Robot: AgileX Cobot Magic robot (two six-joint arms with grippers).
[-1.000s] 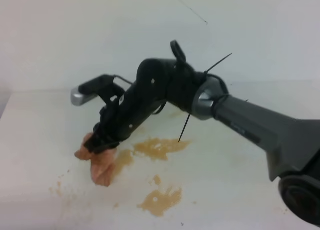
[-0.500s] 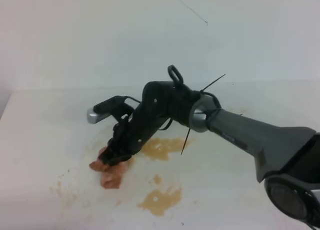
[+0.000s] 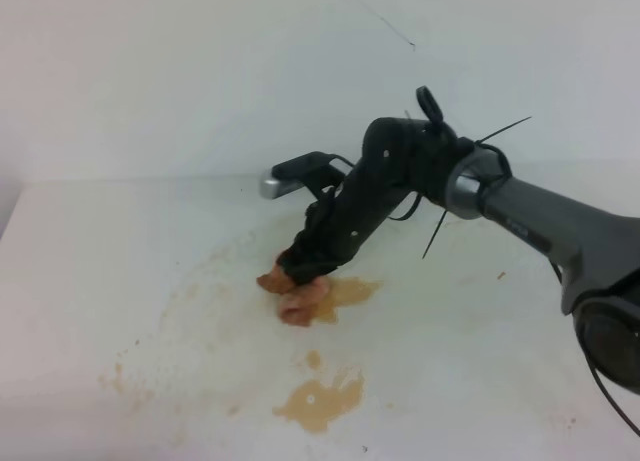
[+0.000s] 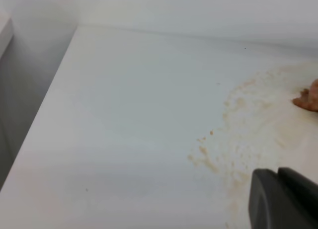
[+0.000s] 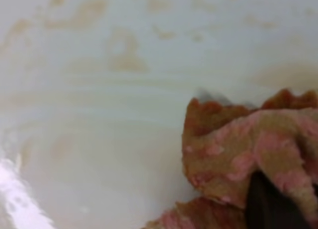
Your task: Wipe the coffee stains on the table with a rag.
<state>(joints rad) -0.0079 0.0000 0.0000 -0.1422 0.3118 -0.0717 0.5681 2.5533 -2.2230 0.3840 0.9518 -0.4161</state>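
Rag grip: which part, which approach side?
Top of the wad, from above. The rag is a crumpled lump pressed flat on the table with raised folds on top. The right gripper already pinches it there, angled down from the right and rear.

right arm: reached in from right, stretched leftward over centre, wrist bent steeply down | right gripper (image 3: 305,268): jaws nearly closed, pinching the rag (image 3: 297,299) | left gripper (image 4: 283,199): only a dark corner visible, jaws' state unclear
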